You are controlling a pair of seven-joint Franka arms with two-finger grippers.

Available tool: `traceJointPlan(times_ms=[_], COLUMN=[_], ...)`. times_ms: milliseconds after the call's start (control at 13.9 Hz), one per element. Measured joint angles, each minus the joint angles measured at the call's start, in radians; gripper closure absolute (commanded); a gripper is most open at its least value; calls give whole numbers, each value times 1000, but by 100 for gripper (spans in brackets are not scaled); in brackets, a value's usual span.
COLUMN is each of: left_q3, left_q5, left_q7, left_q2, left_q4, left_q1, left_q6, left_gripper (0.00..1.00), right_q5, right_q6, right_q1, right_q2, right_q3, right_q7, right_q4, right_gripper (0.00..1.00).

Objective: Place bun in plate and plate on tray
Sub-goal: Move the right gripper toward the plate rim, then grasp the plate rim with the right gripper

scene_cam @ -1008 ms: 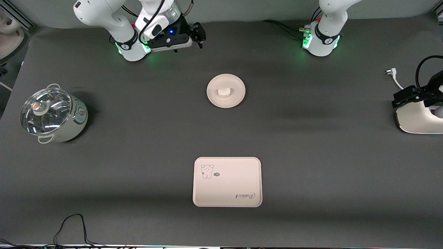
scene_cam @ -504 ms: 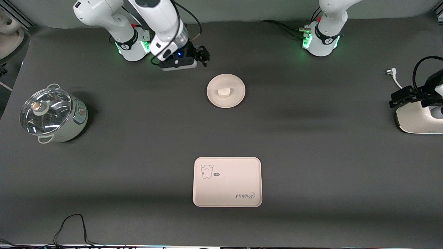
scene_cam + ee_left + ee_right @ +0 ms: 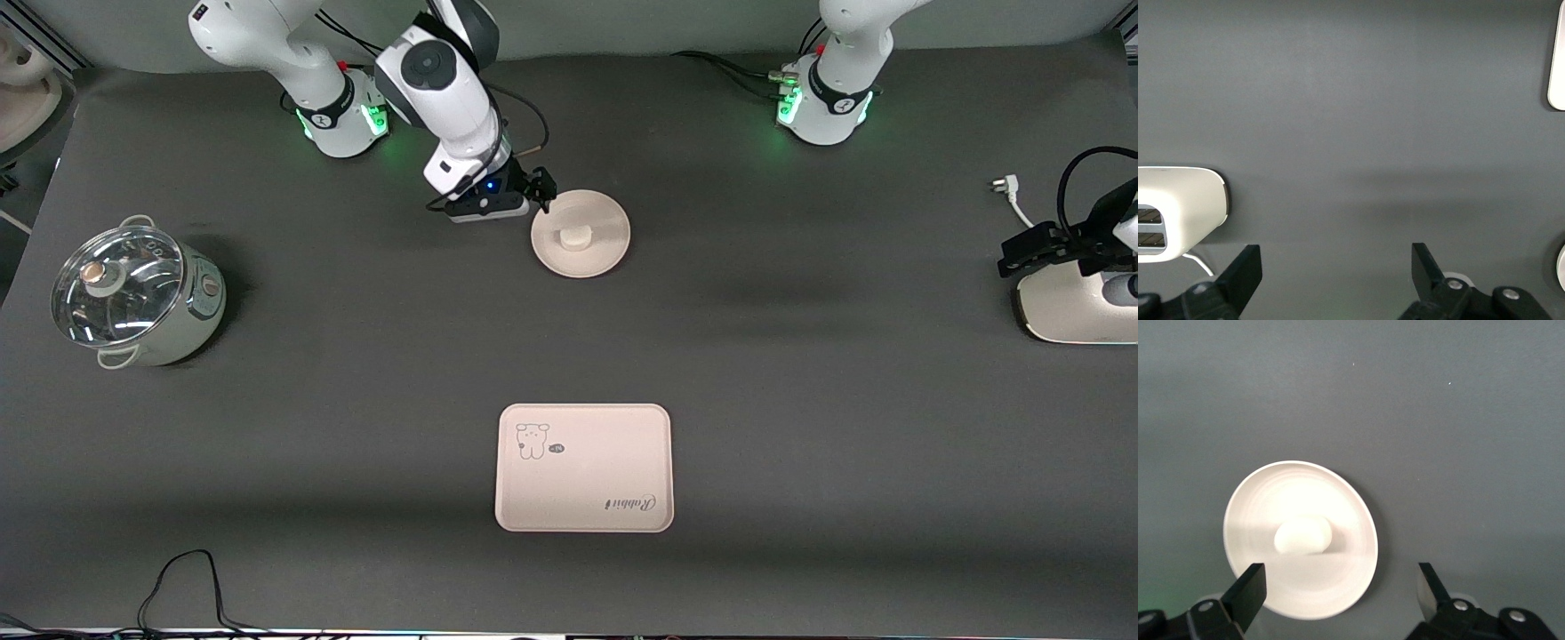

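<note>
Right now my right hand (image 3: 540,189) hangs released by the plate's (image 3: 605,249) rim, and the bun (image 3: 574,237) sits in that plate, well apart from the tray (image 3: 583,498), which lies nearer the front camera. Meanwhile my left hand (image 3: 1045,249) waits released above a white toaster (image 3: 1067,311).

One small white bun (image 3: 575,237), one round cream plate (image 3: 607,252), one pinkish rectangular tray (image 3: 587,484), one glass-lidded pot (image 3: 133,295), one white toaster (image 3: 1067,311)

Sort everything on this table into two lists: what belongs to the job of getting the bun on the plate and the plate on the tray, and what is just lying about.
Job: bun, plate, tray, open right gripper beside the plate.

Lying about: pot, toaster, plug, cable. The open left gripper waits over the toaster.
</note>
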Motion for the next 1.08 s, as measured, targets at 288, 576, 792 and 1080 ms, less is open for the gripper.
traceJointPlan(times_ms=[288, 576, 792, 1080], left_q3=[0, -1, -1, -1], left_q5=[0, 0, 0, 0], left_q7=[0, 0, 0, 0], left_q2=[0, 0, 0, 0], left_q4=[-1, -1, -2, -2], left_q1=[0, 0, -1, -1], left_q6=[0, 0, 0, 0], left_gripper=[0, 0, 0, 0], right_q5=[0, 1, 1, 2], right_q6=[264, 447, 457, 454], right_q1=[37, 60, 60, 60], right_q2=[138, 280, 303, 303], right_q3=[3, 3, 3, 3], right_q7=[1, 13, 14, 16], right_q4=[-59, -78, -79, -83], right_gripper=[0, 0, 0, 15])
